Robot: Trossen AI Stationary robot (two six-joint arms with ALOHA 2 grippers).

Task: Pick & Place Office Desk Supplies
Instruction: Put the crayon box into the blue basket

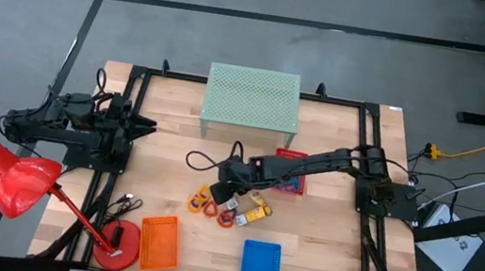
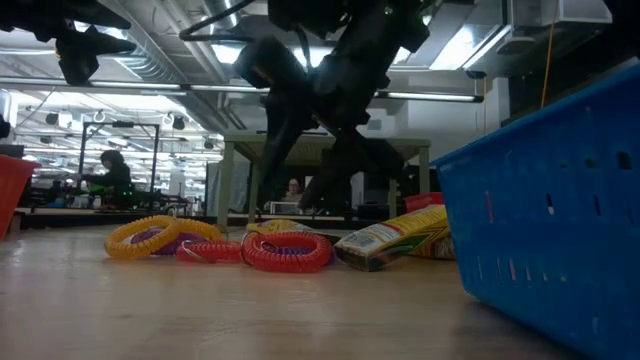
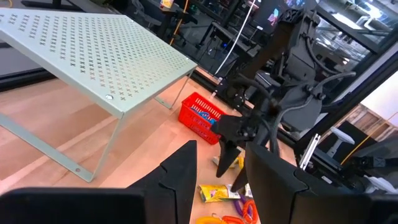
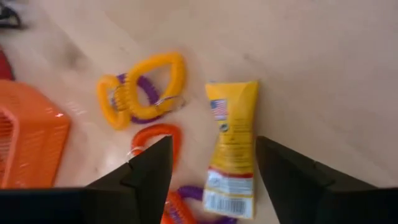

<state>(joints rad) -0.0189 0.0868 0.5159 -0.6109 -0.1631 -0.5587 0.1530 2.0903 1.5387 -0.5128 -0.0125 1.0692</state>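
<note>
The office desk supplies lie in a small heap at the table's middle. They include yellow coil rings (image 4: 149,84) (image 1: 202,194) over a purple ring (image 4: 147,93), an orange ring (image 4: 154,135), a red ring (image 2: 288,250) and a yellow printed pack (image 4: 231,149) (image 1: 256,213). My right gripper (image 4: 212,144) (image 1: 221,190) hangs open just above the heap, slanting down. Its fingers stand either side of the yellow pack's near end and touch nothing. My left gripper (image 3: 221,180) waits open, raised at the table's left side (image 1: 134,125).
A pale green perforated shelf (image 1: 251,101) stands at the far middle, with a red basket (image 1: 290,178) under my right arm. An orange basket (image 1: 159,243) and a blue basket (image 1: 260,268) sit near the front edge. A red desk lamp (image 1: 13,179) stands at front left.
</note>
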